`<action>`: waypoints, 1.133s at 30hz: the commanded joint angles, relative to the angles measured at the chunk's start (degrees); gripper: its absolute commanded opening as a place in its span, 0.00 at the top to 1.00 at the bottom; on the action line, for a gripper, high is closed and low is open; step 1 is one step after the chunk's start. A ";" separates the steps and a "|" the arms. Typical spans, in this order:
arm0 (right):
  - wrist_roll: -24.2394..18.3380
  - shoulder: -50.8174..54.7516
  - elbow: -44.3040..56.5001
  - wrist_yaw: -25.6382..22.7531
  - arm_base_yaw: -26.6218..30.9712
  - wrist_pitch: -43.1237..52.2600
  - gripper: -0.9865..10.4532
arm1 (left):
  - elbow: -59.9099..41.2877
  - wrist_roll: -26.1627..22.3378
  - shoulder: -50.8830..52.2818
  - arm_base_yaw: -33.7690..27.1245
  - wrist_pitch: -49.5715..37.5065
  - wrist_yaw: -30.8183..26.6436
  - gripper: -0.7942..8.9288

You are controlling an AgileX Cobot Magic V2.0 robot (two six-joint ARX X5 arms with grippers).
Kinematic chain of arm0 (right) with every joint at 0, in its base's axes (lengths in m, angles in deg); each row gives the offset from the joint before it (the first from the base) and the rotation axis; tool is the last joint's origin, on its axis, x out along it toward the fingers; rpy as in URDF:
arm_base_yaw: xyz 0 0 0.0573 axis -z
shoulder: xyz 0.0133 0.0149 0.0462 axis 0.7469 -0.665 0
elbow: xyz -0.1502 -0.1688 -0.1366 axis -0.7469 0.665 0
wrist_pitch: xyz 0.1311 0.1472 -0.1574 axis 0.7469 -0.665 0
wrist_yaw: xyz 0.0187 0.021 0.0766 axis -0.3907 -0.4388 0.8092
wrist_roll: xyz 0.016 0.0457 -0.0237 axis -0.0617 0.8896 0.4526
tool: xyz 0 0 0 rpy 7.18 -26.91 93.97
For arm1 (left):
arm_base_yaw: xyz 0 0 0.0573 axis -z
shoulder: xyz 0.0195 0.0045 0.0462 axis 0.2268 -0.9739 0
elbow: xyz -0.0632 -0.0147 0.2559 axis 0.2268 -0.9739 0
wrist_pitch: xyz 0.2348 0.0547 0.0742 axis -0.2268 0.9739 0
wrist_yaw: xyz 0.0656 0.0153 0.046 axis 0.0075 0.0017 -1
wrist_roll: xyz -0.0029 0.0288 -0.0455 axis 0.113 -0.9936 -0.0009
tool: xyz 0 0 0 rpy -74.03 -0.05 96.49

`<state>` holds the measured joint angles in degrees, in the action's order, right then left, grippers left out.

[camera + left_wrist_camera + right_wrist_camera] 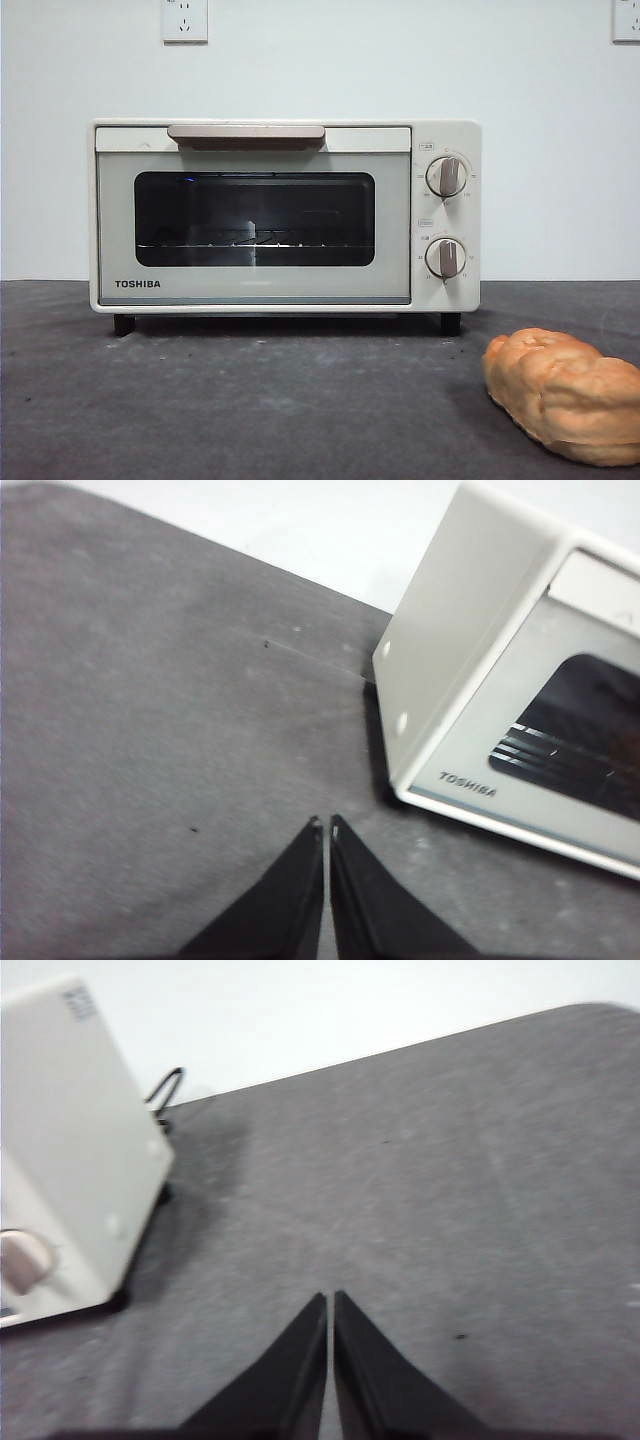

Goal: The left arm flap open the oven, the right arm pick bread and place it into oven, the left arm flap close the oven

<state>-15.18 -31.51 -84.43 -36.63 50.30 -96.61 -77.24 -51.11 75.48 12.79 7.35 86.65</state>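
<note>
Oven [285, 215], one of it, stands square to us in the front view on the dark grey table [250, 400], door shut, with one beige bar handle [246, 135] along the door's top edge, two round knobs [447, 176] stacked at about 3 o'clock of the glass, and two black feet that we can see. We count one bread [565, 393], lying on the table at roughly 5 o'clock from the oven, near the front view's lower right corner, well apart from the oven and partly cut by the frame edge; its long axis runs from about 10 o'clock to 4 o'clock, the nearer end passing out of view. We see two wall sockets [185, 20] above, at 11 and 2 o'clock. Bare table lies in front of the door across its whole width. The left gripper [326, 825] hangs over bare table off the oven's TOSHIBA-side corner, its two jaws pressed almost together and holding nothing. The right gripper [329, 1298] hangs over bare table off the knob side, jaws likewise nearly touching and empty; we see a black cord [168, 1088] behind the oven there. Neither arm shows in the front view.
</note>
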 commanded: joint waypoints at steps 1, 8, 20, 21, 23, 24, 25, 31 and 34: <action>3.23 0.15 -0.35 2.56 0.09 1.40 0.91 | 0.44 5.03 0.11 -0.04 0.44 1.84 0.90; 4.83 0.04 -5.99 2.99 0.09 0.79 0.91 | 5.51 7.21 -0.22 -0.04 0.57 6.29 0.90; 1.46 -10.71 -25.22 9.03 0.09 -8.09 0.91 | 22.67 1.88 -9.57 -0.04 10.03 9.33 0.90; 0.26 -12.35 -27.21 10.56 0.09 -9.84 0.91 | 24.46 0.55 -11.06 -0.04 11.52 10.14 0.90; -2.14 -15.52 -30.86 13.20 0.09 -13.62 0.91 | 27.85 -2.21 -14.01 -0.04 14.53 11.54 0.90; -3.26 -17.16 -32.68 14.82 0.09 -15.69 0.91 | 29.59 -3.61 -15.69 -0.04 16.09 12.09 0.90; -4.15 -18.62 -34.12 16.37 0.07 -17.38 0.91 | 31.04 -4.55 -17.14 -0.04 17.33 12.44 0.90; -9.14 -26.93 -41.35 26.01 -0.13 -26.58 0.91 | 39.47 -10.34 -26.40 0.00 24.87 20.39 0.90; -10.73 -30.08 -43.80 28.70 -0.92 -30.56 0.91 | 42.91 -12.98 -30.49 0.26 29.03 24.85 0.90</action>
<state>-23.68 -60.88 -127.23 -8.63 49.64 -126.77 -35.60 -61.01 45.79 12.94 36.02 110.56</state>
